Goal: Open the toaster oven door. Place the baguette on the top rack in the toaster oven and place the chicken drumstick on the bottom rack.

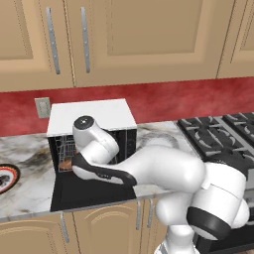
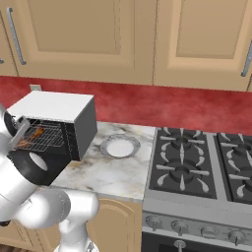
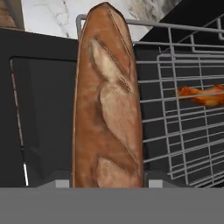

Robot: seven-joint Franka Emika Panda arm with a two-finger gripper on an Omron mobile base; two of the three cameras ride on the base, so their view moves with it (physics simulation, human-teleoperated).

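The baguette (image 3: 107, 105), long and orange-brown, stands up the middle of the hand view with my gripper (image 3: 107, 181) shut on its near end. It hangs over the toaster oven door (image 3: 43, 113), which lies open and flat (image 1: 89, 191) on the counter. To its right are silver wire racks (image 3: 183, 113); I cannot tell the top rack from the bottom rack here. Through the wires shows a small orange-brown piece, the chicken drumstick (image 3: 203, 96). The toaster oven (image 1: 92, 115) (image 2: 54, 108) is black with a white top. My arm (image 1: 99, 144) reaches into its mouth and hides the hand.
A round plate (image 2: 119, 146) lies on the marble counter right of the oven. Part of another plate (image 1: 6, 178) shows at the far left. The gas stove (image 2: 197, 162) is further right. Wall cabinets (image 1: 124, 34) hang above.
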